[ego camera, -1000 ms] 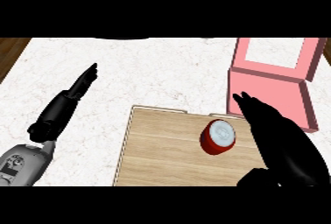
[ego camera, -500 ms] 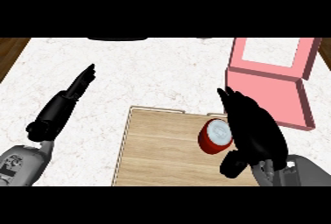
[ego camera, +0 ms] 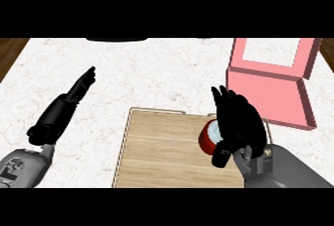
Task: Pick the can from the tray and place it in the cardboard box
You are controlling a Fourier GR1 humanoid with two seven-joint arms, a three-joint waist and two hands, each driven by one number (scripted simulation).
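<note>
A red can point(ego camera: 209, 137) with a silver top stands on the right part of the wooden tray point(ego camera: 160, 150). My right hand point(ego camera: 238, 123) is right up against the can's right side and covers most of it. Its fingers are straight and point away from me, and its thumb hangs down by the can's near side, so the hand is open. The pink cardboard box point(ego camera: 264, 92) lies open at the far right with its lid raised. On the counter to the left, my left hand point(ego camera: 68, 101) rests open, well away from the tray.
The white marble counter point(ego camera: 150, 75) spreads out beyond the tray. A dark object point(ego camera: 117, 39) shows at the far edge. Brown floor shows past the counter's left corner.
My right hand has moved left and closer in, from beside the tray's right edge to over the can, now hiding most of it. The left hand has stayed still.
</note>
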